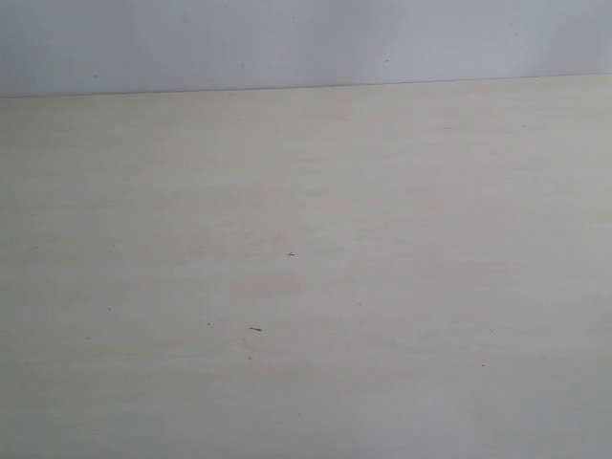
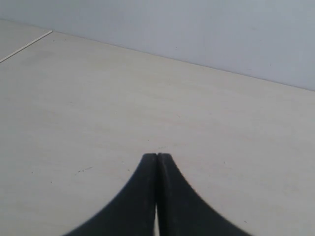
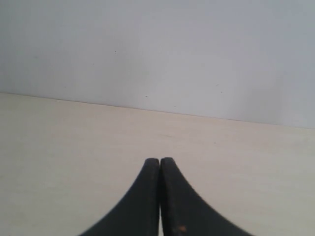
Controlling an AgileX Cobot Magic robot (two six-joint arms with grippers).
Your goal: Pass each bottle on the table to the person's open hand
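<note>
The pale beige table (image 1: 382,287) fills the exterior view, with only a few tiny dark specks on it. No bottle shows in any view, and the person's open hand is out of view too. Neither arm appears in the exterior view. In the left wrist view my left gripper (image 2: 157,155) is shut, its black fingers pressed together over bare table (image 2: 98,98). In the right wrist view my right gripper (image 3: 160,160) is shut the same way, with nothing between its fingers, above the table (image 3: 74,137).
A plain grey-white wall (image 1: 287,38) rises behind the table's far edge. A thin seam or edge line (image 2: 27,45) crosses one corner of the left wrist view.
</note>
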